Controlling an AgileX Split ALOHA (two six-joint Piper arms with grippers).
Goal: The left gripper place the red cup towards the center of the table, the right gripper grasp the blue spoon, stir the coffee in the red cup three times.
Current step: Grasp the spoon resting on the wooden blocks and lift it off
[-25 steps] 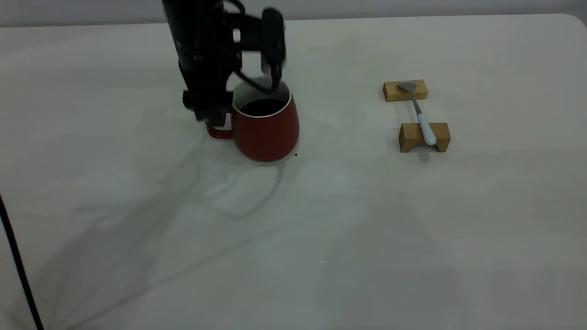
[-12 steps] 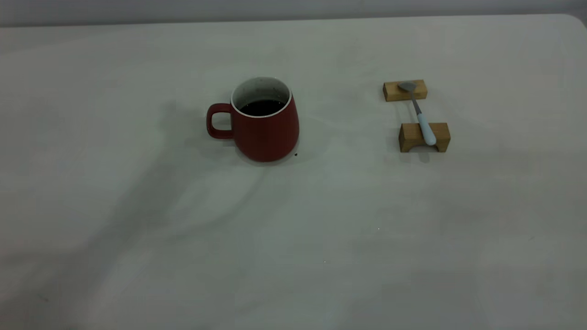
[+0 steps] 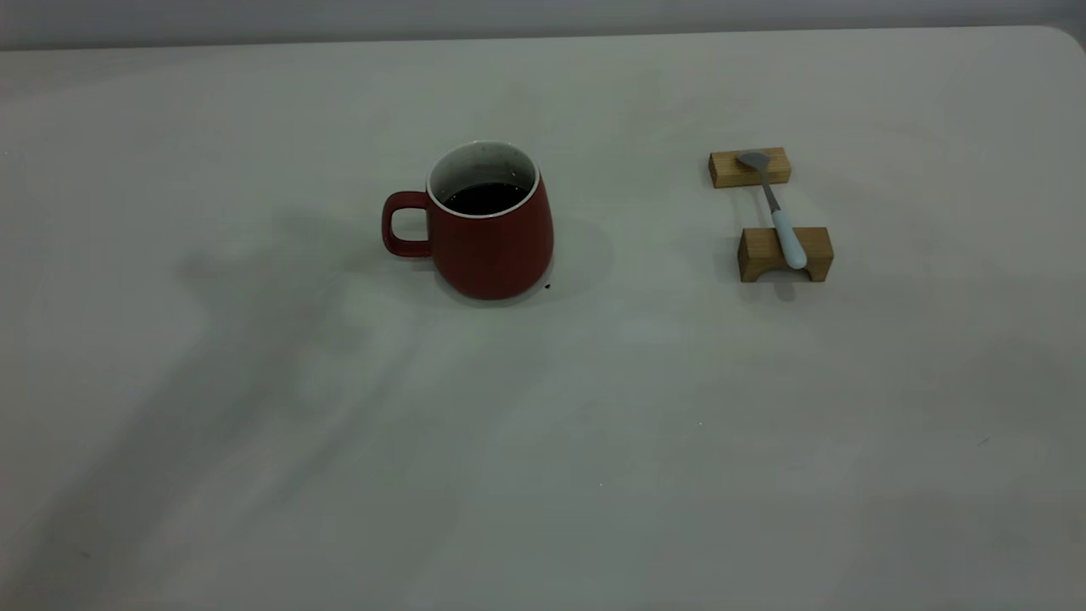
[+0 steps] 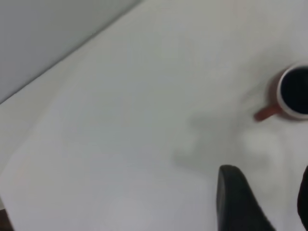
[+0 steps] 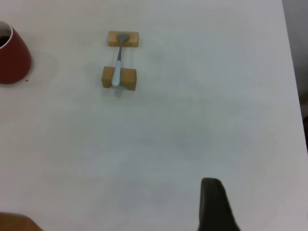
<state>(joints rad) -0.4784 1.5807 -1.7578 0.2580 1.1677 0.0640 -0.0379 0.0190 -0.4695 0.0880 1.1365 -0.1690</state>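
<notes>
The dark red ceramic mug (red cup (image 3: 492,229)), white inside, stands upright on the plain off-white table (image 3: 594,441) w/ dark brown-black coffee (image 3: 485,198) in it and its loop handle pointing away from the spoon. Judging by how it sits alone, near mid-table, the placing step looks done; next up is the spoon grab.

The small blue spoon (image 3: 776,210), pale blue-white handle w/ grey metal neck and bowl, lies well apart from the cup, on the side opposite the handle. It bridges two tan wooden blocks: bowl rests on the far block (image 3: 750,167), handle on the near arched block (image 3: 785,253). Long axis runs roughly far-to-near, almost square to the line from cup to spoon, handle end nearest the exterior camera, slightly angled away from the cup.

Neither arm shows in the exterior view. In the right wrist view the right gripper (image 5: 216,204) shows only one black finger, so can't tell how wide it stands; the spoon (image 5: 118,62) is well off from it, w/ the handle end toward the gripper. Left gripper (image 4: 269,202) in its own wrist view shows two dark fingers set wide apart, nothing between them, cup (image 4: 288,94) well clear of it.

Judgement: the right arm is the one for the spoon, and should close across the handle betw. the blocks or over the near block.
</notes>
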